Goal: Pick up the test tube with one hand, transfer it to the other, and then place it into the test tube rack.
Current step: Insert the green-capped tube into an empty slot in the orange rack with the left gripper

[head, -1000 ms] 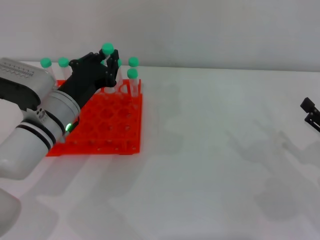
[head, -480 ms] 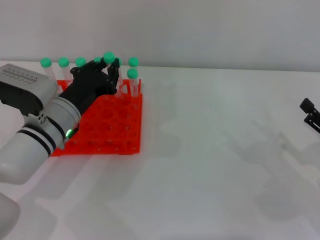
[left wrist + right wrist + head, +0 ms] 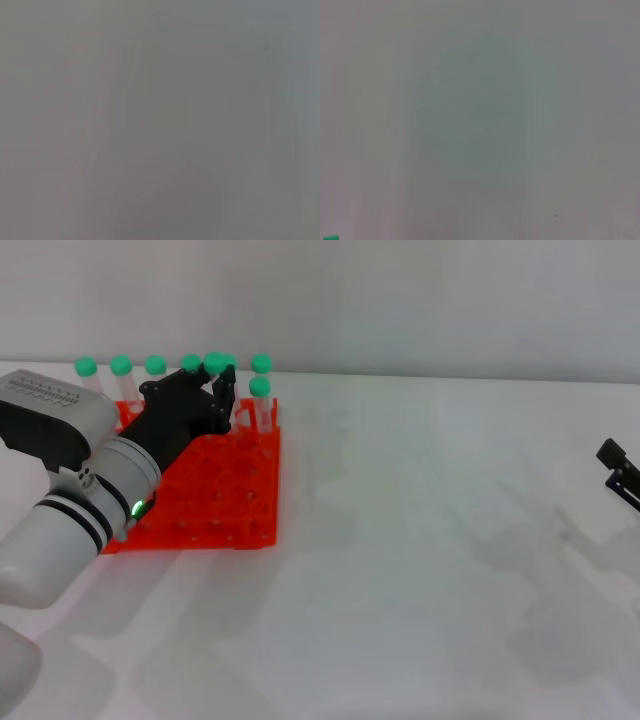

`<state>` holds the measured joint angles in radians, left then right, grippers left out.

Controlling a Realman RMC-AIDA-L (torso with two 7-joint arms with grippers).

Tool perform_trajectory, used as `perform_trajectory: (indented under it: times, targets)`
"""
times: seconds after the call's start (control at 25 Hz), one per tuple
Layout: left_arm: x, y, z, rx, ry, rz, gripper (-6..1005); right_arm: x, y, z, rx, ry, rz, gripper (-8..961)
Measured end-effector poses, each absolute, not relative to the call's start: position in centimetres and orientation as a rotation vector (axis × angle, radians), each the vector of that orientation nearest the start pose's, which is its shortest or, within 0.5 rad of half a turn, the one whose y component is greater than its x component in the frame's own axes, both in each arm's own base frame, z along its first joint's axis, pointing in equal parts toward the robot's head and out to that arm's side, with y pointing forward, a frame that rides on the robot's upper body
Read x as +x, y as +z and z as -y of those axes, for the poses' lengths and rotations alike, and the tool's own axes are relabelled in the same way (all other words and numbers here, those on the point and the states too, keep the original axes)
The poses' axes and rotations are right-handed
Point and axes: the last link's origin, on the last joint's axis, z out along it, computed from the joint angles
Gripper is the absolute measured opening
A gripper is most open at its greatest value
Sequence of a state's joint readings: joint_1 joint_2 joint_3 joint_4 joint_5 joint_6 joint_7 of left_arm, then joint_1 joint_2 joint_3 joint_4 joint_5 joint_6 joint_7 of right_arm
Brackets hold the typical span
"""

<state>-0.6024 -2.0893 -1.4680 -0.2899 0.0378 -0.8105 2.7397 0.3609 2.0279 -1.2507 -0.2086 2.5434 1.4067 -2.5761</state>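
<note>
Left gripper [image 3: 213, 390] pinching test tube [image 3: 215, 364], over rack's [image 3: 235, 495] back row

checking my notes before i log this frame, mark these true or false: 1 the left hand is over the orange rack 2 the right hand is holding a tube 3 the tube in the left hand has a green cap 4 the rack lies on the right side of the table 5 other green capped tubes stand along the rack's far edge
1. True: the left hand is over the far part of the test tube rack.
2. False: the right hand is at the table's right edge, with no tube seen in it.
3. True: the test tube at the left hand's fingertips has a green cap.
4. False: the rack is on the left side of the table.
5. True: the other green-capped tubes stand in a row there.
</note>
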Motion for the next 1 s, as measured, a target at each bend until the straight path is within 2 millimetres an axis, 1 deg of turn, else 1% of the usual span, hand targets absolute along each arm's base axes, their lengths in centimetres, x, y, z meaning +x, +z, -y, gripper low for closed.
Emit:
perform_trajectory:
  times: [0.32,0.56,0.8,1.0]
  targets:
    - [-26.0,-4.0,-40.5,-1.893,-0.692,0.563,260,31.3,1.5,-30.9,-1.883,0.986,-0.413,843]
    - [-26.8,-4.2,-40.4,-1.891,-0.647,0.598,263,31.3,1.5,-30.8,-1.881,0.989,-0.412,843]
    - [-27.4,-4.2,-40.0,-1.882,-0.638,0.614,266,31.4,1.5,-30.7,-1.878,0.990,-0.415,843]
    - [-28.7,-4.2,-39.0,-1.867,-0.626,0.644,445,31.4,1.6,-30.8,-1.877,0.988,-0.413,843]
